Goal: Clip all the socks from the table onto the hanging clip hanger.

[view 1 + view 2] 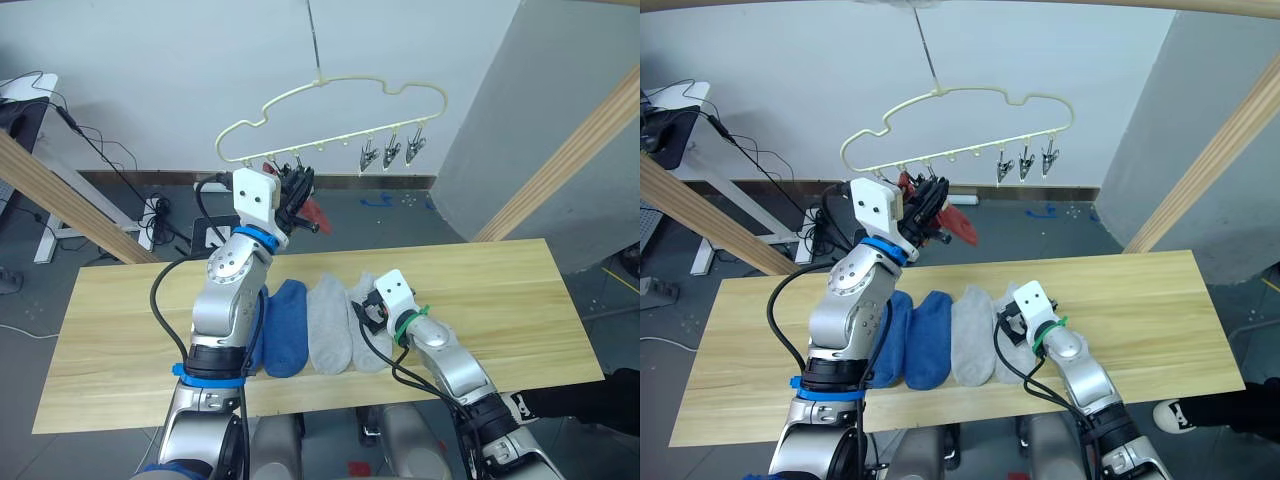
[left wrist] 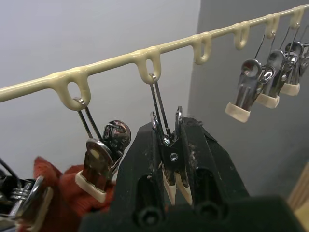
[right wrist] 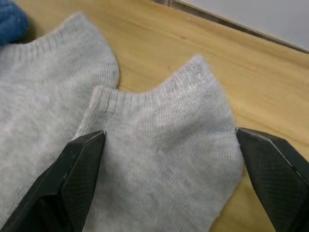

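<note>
Two jaws told different stories from where I sat. My left gripper [image 2: 175,181] was raised at the hanger [image 1: 335,105], its fingers pressed shut on a clip [image 2: 170,154]; a red sock [image 2: 60,193] hung from the next clip just beside them. My right gripper [image 3: 169,164] sat low on the table [image 1: 500,290], spread wide, with one grey sock [image 3: 164,164] lying between its fingers. Another grey sock [image 1: 329,322] and two blue socks [image 1: 283,330] lay just beside that.
</note>
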